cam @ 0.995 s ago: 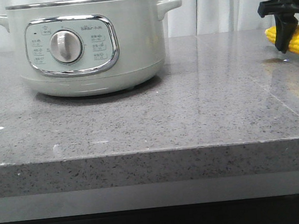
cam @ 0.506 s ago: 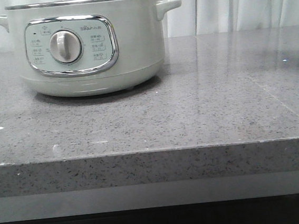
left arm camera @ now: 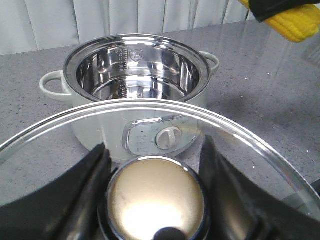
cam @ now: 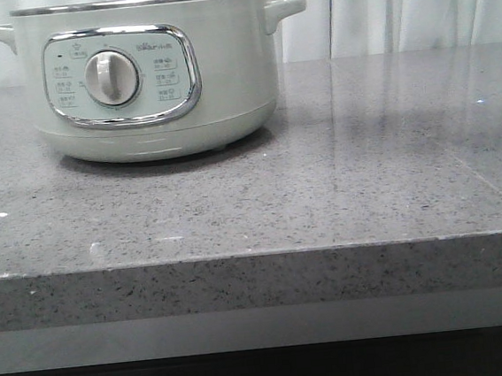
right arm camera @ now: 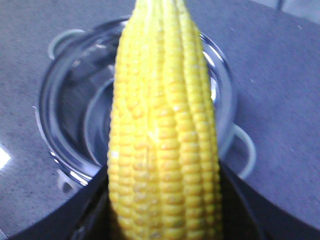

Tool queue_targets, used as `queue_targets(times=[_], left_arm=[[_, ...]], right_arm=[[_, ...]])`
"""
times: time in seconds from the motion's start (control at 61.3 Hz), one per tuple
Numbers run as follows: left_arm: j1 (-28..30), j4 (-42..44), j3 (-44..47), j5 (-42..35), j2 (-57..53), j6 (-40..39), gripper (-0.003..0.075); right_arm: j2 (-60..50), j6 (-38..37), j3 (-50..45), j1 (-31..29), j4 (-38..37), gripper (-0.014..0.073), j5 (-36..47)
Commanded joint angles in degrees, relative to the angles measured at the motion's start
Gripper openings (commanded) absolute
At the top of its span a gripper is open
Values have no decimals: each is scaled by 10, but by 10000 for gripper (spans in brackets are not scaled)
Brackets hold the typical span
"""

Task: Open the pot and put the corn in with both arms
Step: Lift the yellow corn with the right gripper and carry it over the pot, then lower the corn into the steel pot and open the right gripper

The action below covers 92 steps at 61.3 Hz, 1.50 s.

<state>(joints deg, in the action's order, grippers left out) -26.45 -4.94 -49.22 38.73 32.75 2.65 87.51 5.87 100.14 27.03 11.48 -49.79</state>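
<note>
While the front camera only catches the pot (cam: 147, 78) sitting on the grey speckled desk (cam: 322, 190), toward the left and back of it in front of white curtains (cam: 411, 4), the wrist cams fill in the rest. You can see the chrome-framed control panel (cam: 121, 76) with its round dial (cam: 112, 78) facing forward, plus the two side handles. No arms or corn show up in that front shot at all.

From the left wrist cam, the left pincer (left arm camera: 152, 200) is clamped around the shiny round knob (left arm camera: 156, 197) of a glass lid (left arm camera: 240, 137), one black finger on each side of it, so the lid is held up off the pot and near the camera. Through and past the lid the pot is open, and its steel inner bowl (left arm camera: 137, 70) looks bare as far as I can see. Up in the corner of that same view the corn (left arm camera: 292, 22) is up above the desk, to the pot's right, with a black finger across it.

Right wrist cam is pretty blurry, but the right pincer (right arm camera: 165, 215) has its black fingers pressed against both sides of the cob, gripping its lower end. The corn fills most of the frame, with the open pot below and behind it.
</note>
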Motion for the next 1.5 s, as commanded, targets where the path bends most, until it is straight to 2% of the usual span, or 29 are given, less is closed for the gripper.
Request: queue_targets(times=[0.0,0.131,0.571,0.93,1.273,1.371,1.485], left_arm=[[-4,-9,-21,-82,-2,-4,218],[-4,-9,-21,-82,-2,-4,218],[-4,-9,-21,-82,-2,-4,218],[-4,-9,-21,-82,-2,-4,218],[-4,-9,-21,-82,-2,-4,218],[-4,-9,-21,-82,-2,-4,218],[-4,-9,-21,-82,-2,-4,218]], right_arm=[[10,9,49,27,8,320,68],[72,11,115,52,8,320,77],[238,22,270,58,8,320,69],[289,27,275,58,-21,320,67],[311,27,275,58,-49,322,32],[311,27,275,58,-49,360,31],[311,26,275,57,-49,495,31]])
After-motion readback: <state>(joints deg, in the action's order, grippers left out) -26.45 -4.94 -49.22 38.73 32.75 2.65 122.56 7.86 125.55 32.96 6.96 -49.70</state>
